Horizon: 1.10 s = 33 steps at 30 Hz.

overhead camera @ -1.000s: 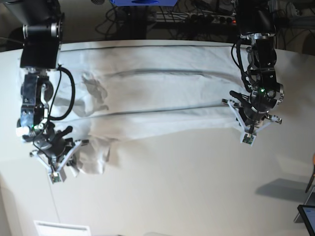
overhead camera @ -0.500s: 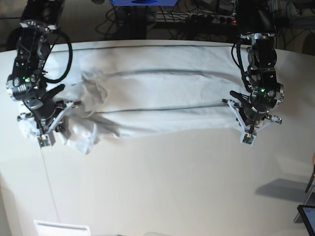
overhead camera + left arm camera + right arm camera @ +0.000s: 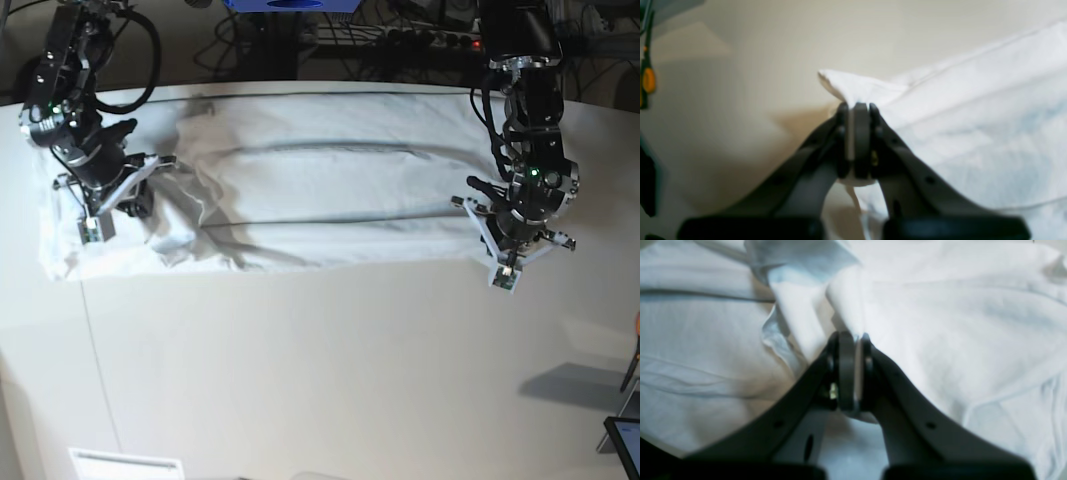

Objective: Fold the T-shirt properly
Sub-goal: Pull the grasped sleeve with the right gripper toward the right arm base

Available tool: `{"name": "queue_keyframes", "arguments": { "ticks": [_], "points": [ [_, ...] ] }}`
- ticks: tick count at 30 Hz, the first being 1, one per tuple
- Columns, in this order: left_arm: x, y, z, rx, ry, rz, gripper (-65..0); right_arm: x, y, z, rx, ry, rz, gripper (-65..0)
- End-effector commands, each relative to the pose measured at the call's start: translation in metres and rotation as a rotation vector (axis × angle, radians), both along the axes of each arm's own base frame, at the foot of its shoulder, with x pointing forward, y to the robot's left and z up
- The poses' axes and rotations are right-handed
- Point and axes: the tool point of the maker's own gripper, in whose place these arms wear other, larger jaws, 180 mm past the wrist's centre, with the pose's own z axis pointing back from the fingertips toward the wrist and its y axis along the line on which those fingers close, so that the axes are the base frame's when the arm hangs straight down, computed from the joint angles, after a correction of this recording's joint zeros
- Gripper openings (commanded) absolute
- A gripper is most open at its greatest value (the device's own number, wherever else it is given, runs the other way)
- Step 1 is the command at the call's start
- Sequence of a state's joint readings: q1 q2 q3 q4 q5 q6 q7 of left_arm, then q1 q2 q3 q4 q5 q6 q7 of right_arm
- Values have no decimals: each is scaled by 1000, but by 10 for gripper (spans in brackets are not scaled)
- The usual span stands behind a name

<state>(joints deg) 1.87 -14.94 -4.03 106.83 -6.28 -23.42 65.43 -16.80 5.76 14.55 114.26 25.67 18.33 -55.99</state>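
Observation:
The white T-shirt [image 3: 320,190] lies stretched in a long, wrinkled band across the far half of the table. My left gripper [image 3: 505,240] is at the shirt's right end, shut on a corner of the T-shirt [image 3: 857,88] that sticks up past my left gripper [image 3: 855,107]. At the left end, my right gripper [image 3: 105,190] is well above the table, holding up bunched cloth. In the right wrist view my right gripper [image 3: 850,337] is shut on a raised fold of the T-shirt [image 3: 940,323].
The off-white table [image 3: 320,370] stretches toward the front. An orange-handled tool [image 3: 635,350] and a dark screen corner [image 3: 625,440] sit at the right edge. Cables and a power strip [image 3: 420,35] run behind the table. A white label [image 3: 125,465] lies at the front left.
My right gripper has travelled from the front-left toward the back, dragging the shirt's left end with it; the cloth there now lies flatter. The left gripper has barely moved.

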Motion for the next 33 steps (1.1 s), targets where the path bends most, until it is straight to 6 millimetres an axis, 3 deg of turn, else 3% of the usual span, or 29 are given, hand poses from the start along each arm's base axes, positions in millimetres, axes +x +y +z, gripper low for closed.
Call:
{"name": "queue_keyframes", "arguments": {
  "ticks": [1, 11, 15, 22, 33],
  "points": [
    [6, 5, 14, 22, -40, 0, -650, 4, -1, 11, 11, -49, -2, -649],
    [-5, 6, 8, 71, -3, -50, -650, -15, 7, 4, 92, -36, -5, -649],
    [-6, 2, 6, 69, 5, -59, -650, -21, 2, 3, 97, -24, -1, -649],
    [-4, 0, 5, 62, 4, -58, -650, -31, -24, 13, 168, -37, -63, -649],
    [-4, 0, 6, 60, -1, -58, -650, -42, -21, 4, 180, 3, -70, -635]
  ]
}}
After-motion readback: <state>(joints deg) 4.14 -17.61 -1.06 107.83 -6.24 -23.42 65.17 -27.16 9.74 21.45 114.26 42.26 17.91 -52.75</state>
